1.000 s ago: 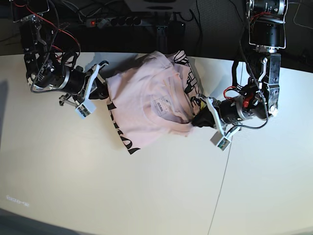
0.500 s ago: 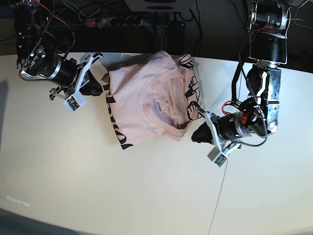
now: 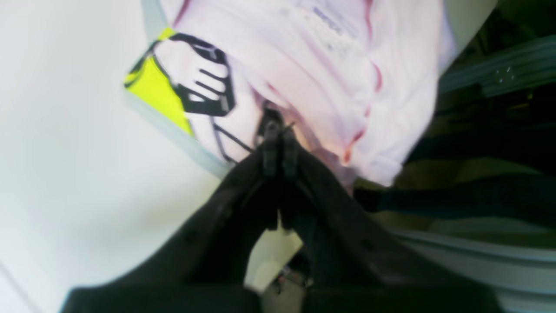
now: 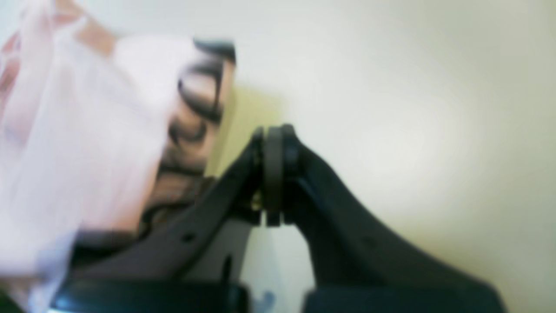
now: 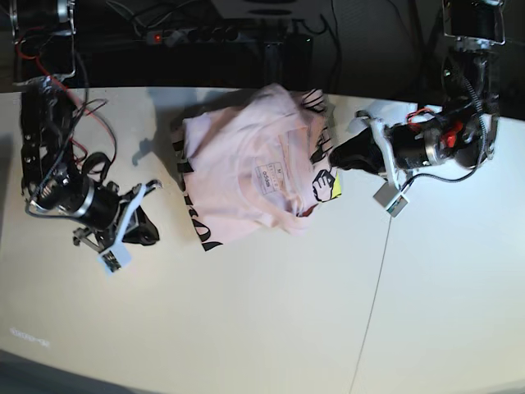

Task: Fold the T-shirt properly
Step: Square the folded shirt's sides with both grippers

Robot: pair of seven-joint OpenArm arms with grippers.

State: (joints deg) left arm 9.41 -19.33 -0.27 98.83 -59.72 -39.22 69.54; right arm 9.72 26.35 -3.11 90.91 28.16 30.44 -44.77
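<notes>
Base view: right gripper (image 5: pixel 148 223), black jaws pressed together on nothing, sits near the table's (image 5: pixel 246 328) left edge. Rumpled, soft pale pink cotton T-shirt (image 5: pixel 246 168) lies by the far edge, long axis near-to-far. Left gripper (image 3: pixel 276 143), jaws together, is in the air near its right hem.

T-shirt (image 5: pixel 250 172) lies on the table (image 5: pixel 271 328) (far side); left gripper (image 5: pixel 338 156) is in the air, clear of it; right gripper (image 5: pixel 152 230) well apart.
</notes>
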